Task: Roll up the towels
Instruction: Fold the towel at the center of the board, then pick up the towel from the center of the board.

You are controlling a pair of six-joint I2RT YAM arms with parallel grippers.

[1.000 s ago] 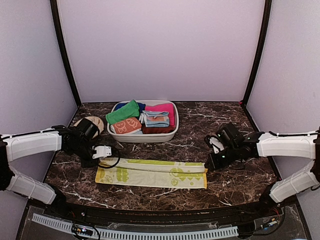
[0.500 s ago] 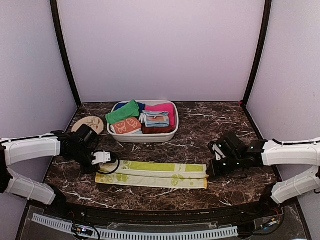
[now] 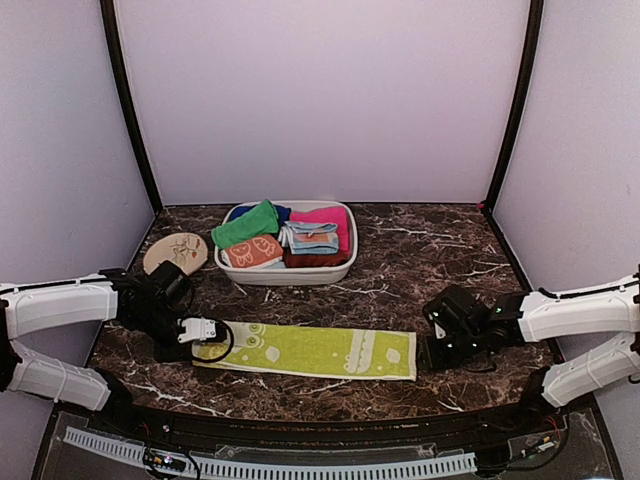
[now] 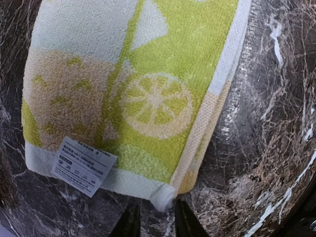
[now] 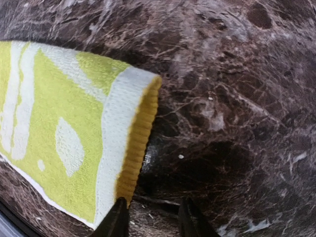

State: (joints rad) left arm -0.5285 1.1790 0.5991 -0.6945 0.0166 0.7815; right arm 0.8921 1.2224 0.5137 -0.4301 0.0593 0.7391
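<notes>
Marble table (image 3: 440, 250), and on it the printed towel (image 3: 310, 350), folded to a long strip, flat, near the near edge, running left to right between the two arms

Left gripper (image 4: 155, 224) sits at the strip's left end: jaws a little apart, holding nothing, the towel's corner just ahead of the tips. Right gripper (image 5: 154, 219) is at the right end, likewise a little open and empty, one finger (image 5: 118, 219) just beside the yellow hem. The green towel (image 3: 245, 222) lies in the basket (image 3: 290, 277) at the far middle, not yet rolled

What could go wrong, as I judge it: the strip is several layers, so a pinch that catches only the top layer would peel the fold open. A start from one corner rather than square across the end would likely give a cone-shaped roll. The marble looks slick, so the whole strip may slide instead of turning. It also lies close to the near edge and could be pushed over it

Count: two arms, two grippers; two towels; one basket, with an orange cloth (image 3: 252, 252), a pink one (image 3: 322, 215), a blue one (image 3: 312, 238), a light-blue striped one and a dark red one in it; one label (image 4: 83, 165) on the strip; one round disc (image 3: 176, 250) far left
</notes>
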